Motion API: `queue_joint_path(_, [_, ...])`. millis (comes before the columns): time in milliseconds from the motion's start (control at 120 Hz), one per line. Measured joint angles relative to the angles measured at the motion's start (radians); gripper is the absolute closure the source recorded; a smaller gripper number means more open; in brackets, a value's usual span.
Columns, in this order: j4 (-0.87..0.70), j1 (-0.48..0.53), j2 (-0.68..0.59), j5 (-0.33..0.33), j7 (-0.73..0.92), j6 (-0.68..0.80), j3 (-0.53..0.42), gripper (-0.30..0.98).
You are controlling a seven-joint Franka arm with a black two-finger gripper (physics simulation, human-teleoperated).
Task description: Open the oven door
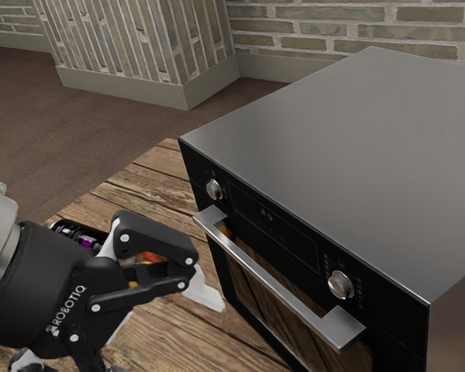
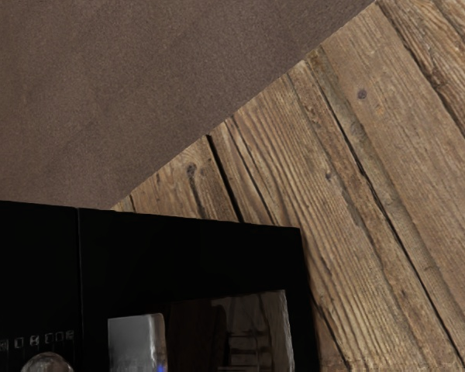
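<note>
Oven door sits closed on the front of the oven; the jaws stand spread, apart from its handle, and a skewed approach could knock the bar.

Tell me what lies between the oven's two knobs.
Between the one knob and the other knob lies a black display panel with small pale markings, in the exterior view.
</note>
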Motion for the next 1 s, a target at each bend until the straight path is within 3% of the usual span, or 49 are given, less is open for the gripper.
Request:
queue_joint_path(433, [-0.022,0.006,0.081,0.006,0.255,0.101,0.075,0.0])
queue_joint_path(842, [-0.069,0.008,0.084,0.046,0.374,0.132,0.185,0.0])
queue_joint_path(1000, [-0.062,0.009,0.146,0.056,0.403,0.158,0.201,0.0])
